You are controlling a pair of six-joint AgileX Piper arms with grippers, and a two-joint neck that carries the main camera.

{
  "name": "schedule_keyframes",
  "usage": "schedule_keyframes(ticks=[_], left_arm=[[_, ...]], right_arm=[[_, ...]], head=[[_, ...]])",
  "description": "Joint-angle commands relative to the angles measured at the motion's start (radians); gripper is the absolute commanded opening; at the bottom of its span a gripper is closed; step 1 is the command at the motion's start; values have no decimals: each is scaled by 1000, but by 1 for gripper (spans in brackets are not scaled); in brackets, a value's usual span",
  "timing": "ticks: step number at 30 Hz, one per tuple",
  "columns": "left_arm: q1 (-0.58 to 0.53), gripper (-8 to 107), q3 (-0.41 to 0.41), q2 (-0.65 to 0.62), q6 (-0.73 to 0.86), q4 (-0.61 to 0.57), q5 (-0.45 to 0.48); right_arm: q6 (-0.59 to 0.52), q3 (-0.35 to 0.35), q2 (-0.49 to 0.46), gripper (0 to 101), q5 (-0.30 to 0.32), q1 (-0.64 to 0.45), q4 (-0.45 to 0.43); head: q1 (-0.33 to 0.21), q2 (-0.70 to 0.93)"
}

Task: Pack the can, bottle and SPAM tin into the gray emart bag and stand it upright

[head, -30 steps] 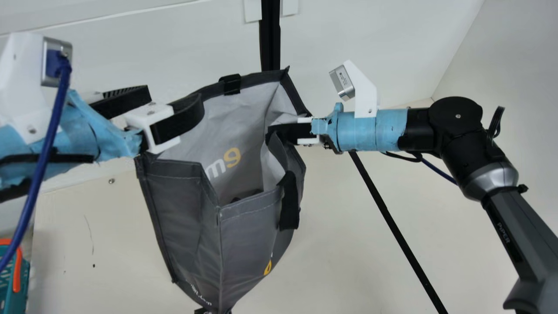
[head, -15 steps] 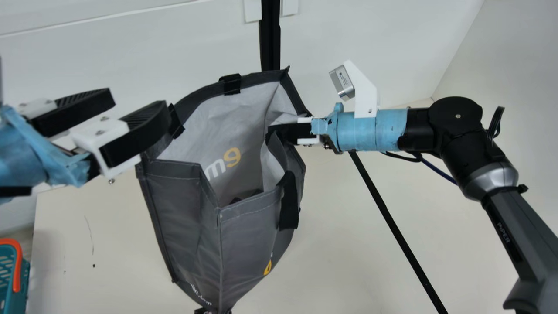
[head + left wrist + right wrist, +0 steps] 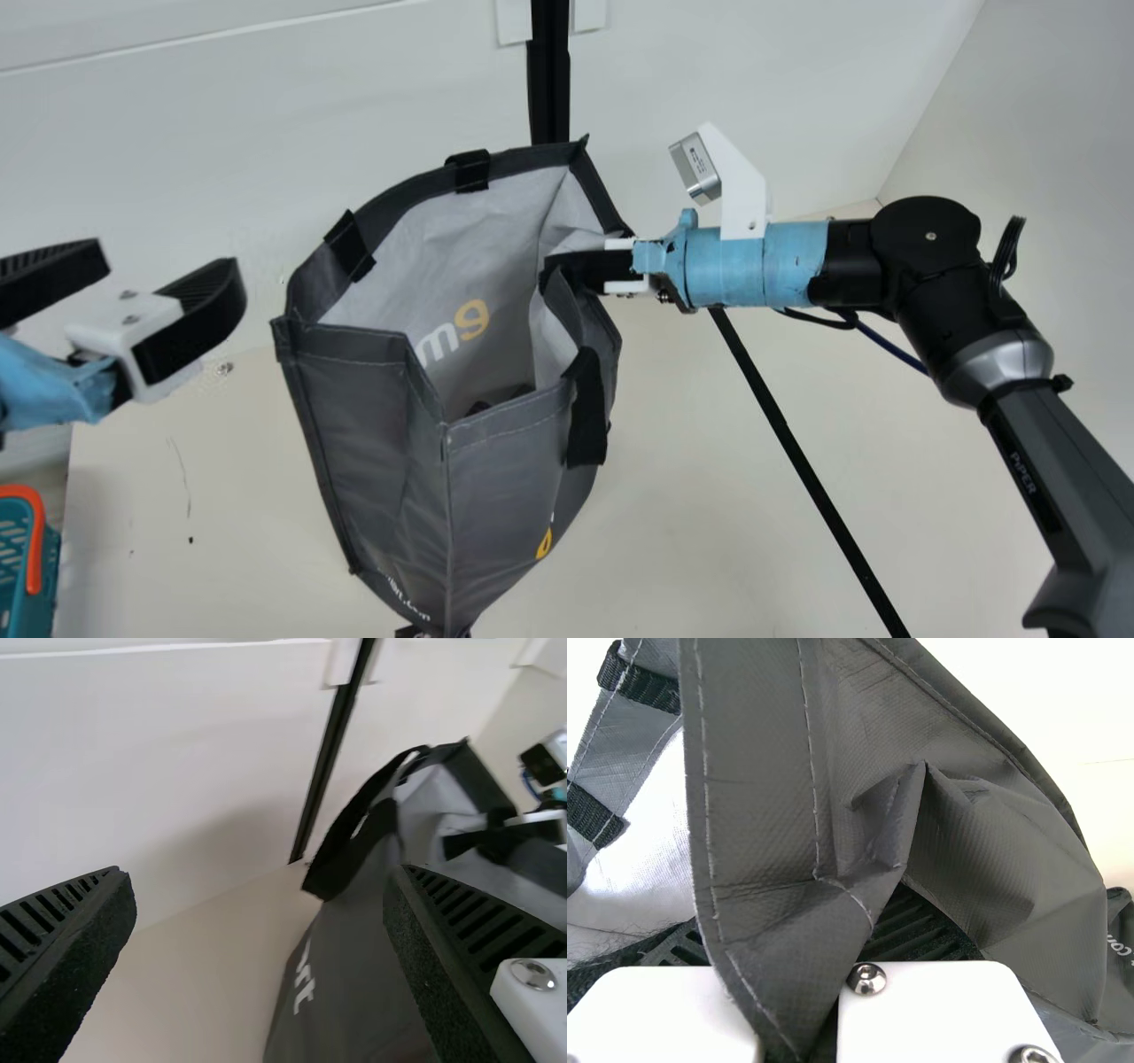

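Bag of dark gray fabric (image 3: 390,461) gapes upward, pinched at one side by the black-fingered right gripper (image 3: 553,269)

In the main view, the bag leans a little over the cream table (image 3: 221,496), pale lining (image 3: 461,266) exposed. The right gripper has its side panel nipped near the rim, probably to steady it and stop the mouth from sagging. A black webbing strap (image 3: 587,412) hangs on the near side. Deep inside is a dark shape (image 3: 503,399); it may be part of the load, but I cannot tell what it is, nor where the can, bottle and SPAM tin lie. The black-fingered left gripper (image 3: 172,268), spread wide and empty, hangs apart from the bag, likely giving its rim room and ready for a next move. A teal plastic basket with an orange handle (image 3: 18,558) stands at the corner.

In the left wrist view, the two ribbed fingers are well parted, with nothing between them in contact; the bag lies beyond, a black loop (image 3: 353,846) at its rim.

In the right wrist view, creased fabric runs down between the closed fingers. Letting go now could let that side fold inward.
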Motion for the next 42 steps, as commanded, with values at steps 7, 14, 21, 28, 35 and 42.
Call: schedule_keyframes(ticks=[7, 14, 21, 28, 35, 42], left_arm=[[32, 90, 60, -37, -71, 185, 16], [69, 90, 125, -68, -122, 300, 37], [80, 90, 194, -88, -183, 449, 57], [80, 90, 205, -90, -190, 463, 61], [80, 90, 205, -90, -190, 463, 61], [80, 90, 205, -90, -190, 463, 61]], right_arm=[[0, 0, 0, 0, 0, 0, 0], [0, 0, 0, 0, 0, 0, 0], [0, 0, 0, 0, 0, 0, 0], [0, 0, 0, 0, 0, 0, 0], [0, 0, 0, 0, 0, 0, 0], [9, 16, -30, 0, 0, -3, -18]], head=[[-23, -1], [-23, -1], [-23, -1], [-23, -1], [-23, -1], [-23, -1]])
